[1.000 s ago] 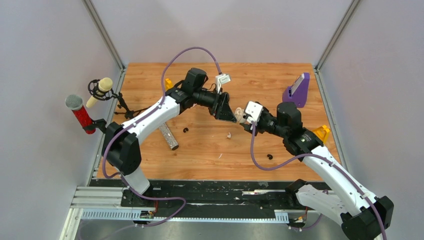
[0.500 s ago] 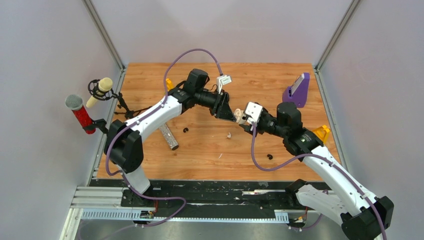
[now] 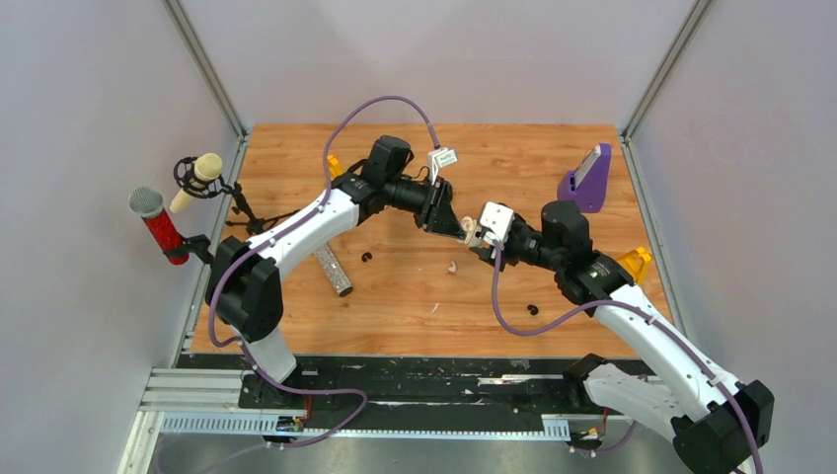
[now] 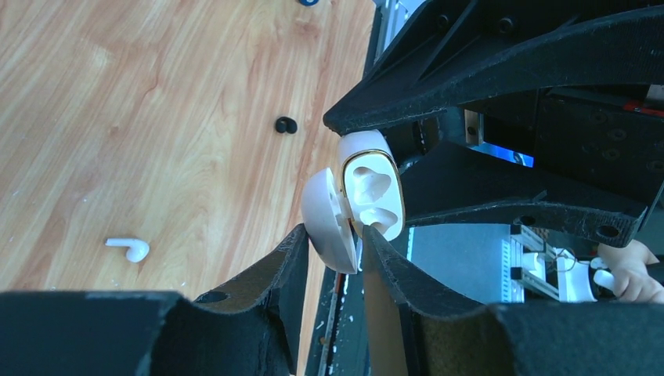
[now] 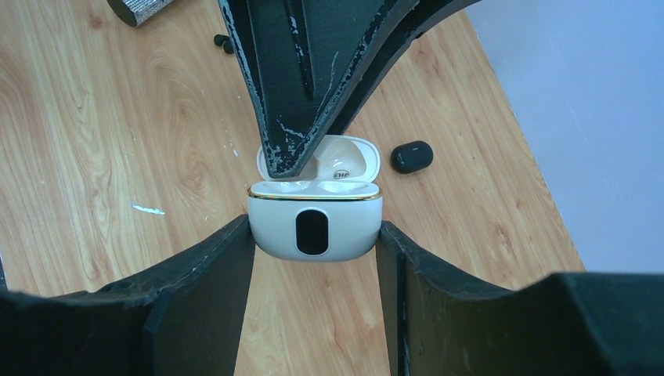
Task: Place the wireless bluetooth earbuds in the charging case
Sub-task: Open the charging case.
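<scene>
My right gripper is shut on the white charging case, gripping its two sides and holding it above the table. The case is open, and both moulded wells look empty. My left gripper meets it from the other side with its fingers closed on the hinged lid, one outside and one between lid and body. The two grippers touch at the case. One white earbud lies on the wood below. Small black earbuds lie at the left and at the right.
A silver cylinder lies under the left arm. A purple stand sits at the back right. Two microphones stand at the left edge. A black pebble-shaped piece rests beyond the case. A thin white sliver lies near the front.
My left gripper's fingers have closed in onto the case lid. The right gripper with the case has shifted slightly left, towards the left gripper.
</scene>
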